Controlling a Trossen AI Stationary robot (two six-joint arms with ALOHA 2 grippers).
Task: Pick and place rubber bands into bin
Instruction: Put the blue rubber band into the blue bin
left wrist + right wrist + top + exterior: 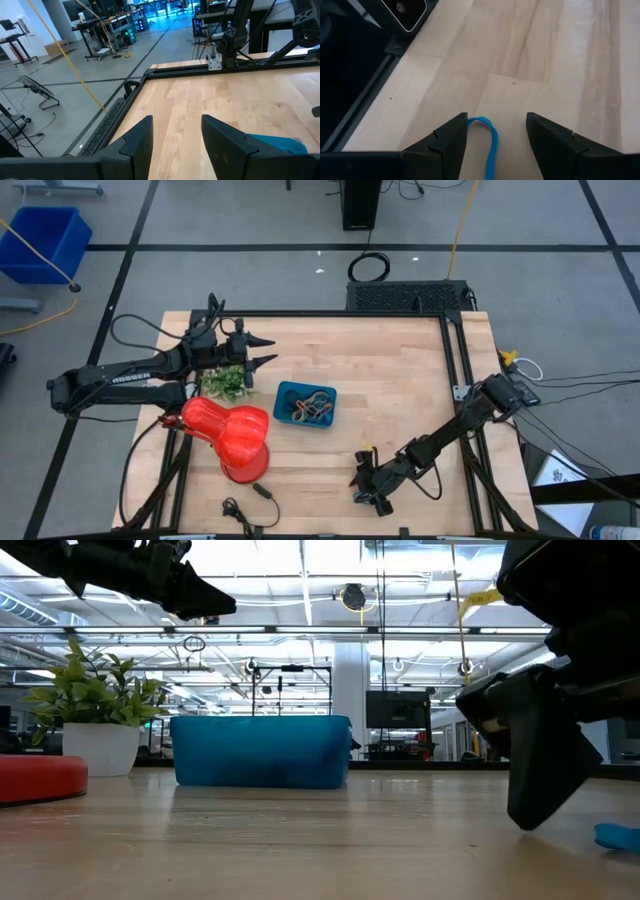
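The teal bin [305, 404] stands mid-table with several rubber bands [312, 410] inside; it also shows in the low view [262, 750]. A blue rubber band [489, 139] lies flat on the wood near the table's front edge, and its end shows in the low view [620, 835]. My right gripper [496, 142] is open and low over the table, one finger on each side of this band; it also shows in the high view [361, 484]. My left gripper [267, 351] is open and empty, raised above the table to the left of the bin.
A red desk lamp stands left of the bin. A small potted plant [225, 381] stands under my left arm. A thin black cable [245, 508] lies at the front edge. A dark frame rail [455, 370] runs along the table's right side.
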